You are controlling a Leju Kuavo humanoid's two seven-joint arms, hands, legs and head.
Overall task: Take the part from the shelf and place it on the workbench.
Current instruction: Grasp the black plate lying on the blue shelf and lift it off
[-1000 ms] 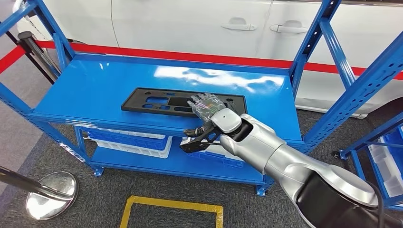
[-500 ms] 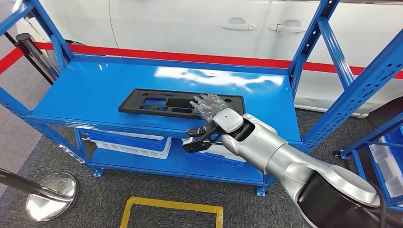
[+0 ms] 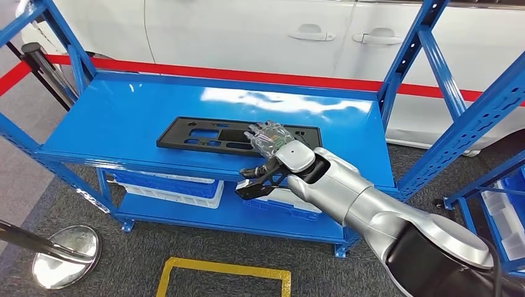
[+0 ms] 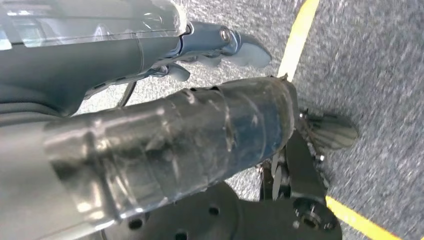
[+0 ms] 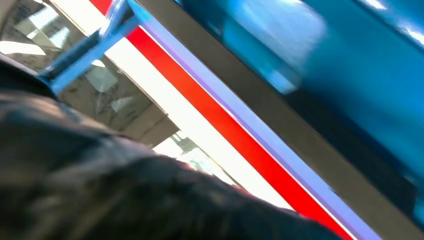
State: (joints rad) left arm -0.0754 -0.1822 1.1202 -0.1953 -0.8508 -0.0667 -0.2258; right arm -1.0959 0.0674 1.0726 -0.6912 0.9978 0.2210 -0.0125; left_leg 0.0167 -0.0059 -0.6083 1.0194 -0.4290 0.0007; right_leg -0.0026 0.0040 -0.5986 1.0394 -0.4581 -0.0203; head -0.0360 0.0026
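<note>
The part [image 3: 204,133] is a long flat black plastic plate with cut-outs, lying on the top board of the blue shelf [image 3: 124,111] near its front edge. My right hand [image 3: 272,141] reaches in from the lower right. Its fingers lie spread flat on the plate's right portion, and the dark thumb [image 3: 254,180] hangs below the shelf's front edge. In the right wrist view the shelf [image 5: 350,75] shows blurred and close. My left hand [image 4: 165,135] hangs over grey carpet, fingers straight, holding nothing.
White and blue bins [image 3: 173,184] sit on the lower board. A white car [image 3: 247,31] and a red band [image 3: 247,75] stand behind. Blue uprights [image 3: 408,55] frame the shelf; another rack [image 3: 501,204] is at right. A stanchion base [image 3: 65,253] and yellow floor tape [image 3: 223,267] lie below.
</note>
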